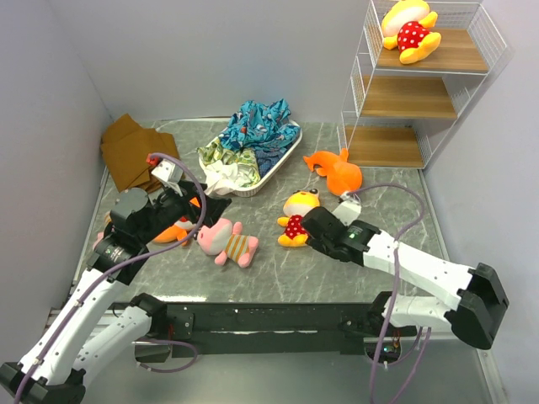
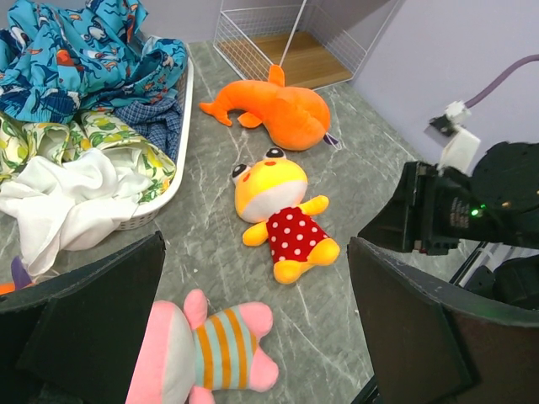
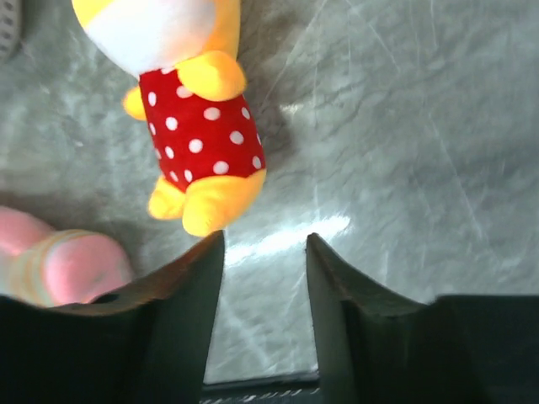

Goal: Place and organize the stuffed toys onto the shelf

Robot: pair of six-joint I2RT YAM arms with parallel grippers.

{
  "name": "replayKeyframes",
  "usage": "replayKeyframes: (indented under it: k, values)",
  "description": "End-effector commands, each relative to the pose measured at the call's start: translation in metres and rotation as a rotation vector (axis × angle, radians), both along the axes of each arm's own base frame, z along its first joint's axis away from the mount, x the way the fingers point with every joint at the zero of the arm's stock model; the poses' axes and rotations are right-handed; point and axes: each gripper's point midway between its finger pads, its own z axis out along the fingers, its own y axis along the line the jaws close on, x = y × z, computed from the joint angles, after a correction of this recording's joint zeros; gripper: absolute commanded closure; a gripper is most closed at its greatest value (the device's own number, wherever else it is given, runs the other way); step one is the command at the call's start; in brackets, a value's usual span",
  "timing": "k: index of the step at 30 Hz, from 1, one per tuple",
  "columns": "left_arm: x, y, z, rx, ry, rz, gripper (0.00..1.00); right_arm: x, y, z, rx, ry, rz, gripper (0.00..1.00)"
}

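Observation:
The shelf (image 1: 429, 97) stands at the back right, with one yellow toy in a red dotted body (image 1: 408, 32) on its top board. A second yellow toy (image 1: 296, 217) lies mid-table, also in the left wrist view (image 2: 282, 210) and the right wrist view (image 3: 198, 126). An orange shark (image 1: 337, 172) lies near the shelf foot (image 2: 278, 105). A pink striped toy (image 1: 227, 242) lies on the table, well below and ahead of my open left gripper (image 1: 210, 212). Another orange toy (image 1: 173, 231) is mostly hidden by the left arm. My right gripper (image 1: 310, 224) is open and empty, just short of the yellow toy's feet (image 3: 265, 244).
A white oval tray (image 1: 286, 156) with a blue-patterned cloth heap (image 1: 257, 126) sits at the back centre. A brown folded cloth (image 1: 130, 150) lies at the back left. Grey walls close in on the left and right.

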Motion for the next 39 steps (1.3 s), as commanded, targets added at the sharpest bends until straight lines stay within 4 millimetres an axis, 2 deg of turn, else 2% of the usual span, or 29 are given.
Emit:
replayKeyframes:
  k: [1,2,3,6,7,8,9,10,11,12,13,17,21,22,30,39]
  values:
    - [0.000,-0.002,0.008,-0.001,-0.039,-0.014,0.04,-0.008,-0.003,0.025,0.209,0.014,-0.261,0.46]
    - [-0.001,-0.003,0.007,-0.002,-0.036,-0.019,0.04,-0.012,0.002,0.021,0.251,0.039,-0.267,0.45]
    - [-0.001,-0.003,0.007,-0.002,-0.036,-0.020,0.04,-0.007,0.014,0.027,0.333,0.016,-0.268,0.45]
    - [-0.002,-0.002,0.008,-0.002,-0.040,-0.016,0.04,-0.003,0.033,0.024,0.458,0.035,-0.307,0.44]
    - [-0.003,-0.002,0.009,-0.004,-0.046,-0.017,0.04,-0.003,0.036,0.023,0.464,0.046,-0.317,0.44]
    - [-0.002,-0.001,0.009,-0.004,-0.045,-0.013,0.04,0.002,0.043,0.032,0.481,0.040,-0.325,0.44]
    - [-0.003,-0.001,0.011,-0.006,-0.050,-0.011,0.04,0.002,0.043,0.023,0.447,0.067,-0.365,0.44]
    - [-0.003,-0.001,0.010,-0.006,-0.050,-0.014,0.04,0.007,0.050,0.033,0.459,0.066,-0.373,0.44]
    - [-0.004,-0.001,0.012,-0.008,-0.053,-0.014,0.04,0.007,0.053,0.031,0.445,0.080,-0.389,0.44]
    - [-0.004,-0.001,0.012,-0.008,-0.053,-0.013,0.04,0.006,0.054,0.019,0.403,0.122,-0.423,0.44]
    - [-0.004,0.000,0.012,-0.006,-0.054,-0.013,0.04,0.009,0.061,0.023,0.412,0.131,-0.432,0.44]
    - [-0.005,0.001,0.013,-0.008,-0.060,-0.007,0.04,0.014,0.077,0.005,0.428,0.171,-0.481,0.44]
    - [-0.006,0.002,0.016,-0.011,-0.067,-0.007,0.04,0.020,0.073,-0.012,0.373,0.171,-0.560,0.43]
    - [-0.006,0.002,0.015,-0.011,-0.067,-0.007,0.04,0.025,0.072,-0.009,0.365,0.150,-0.570,0.43]
    - [-0.008,-0.001,0.016,-0.012,-0.069,-0.023,0.04,0.035,0.051,-0.024,0.262,0.073,-0.650,0.41]
    - [-0.007,0.001,0.017,-0.012,-0.072,-0.014,0.04,0.028,0.028,-0.056,0.160,0.056,-0.677,0.42]
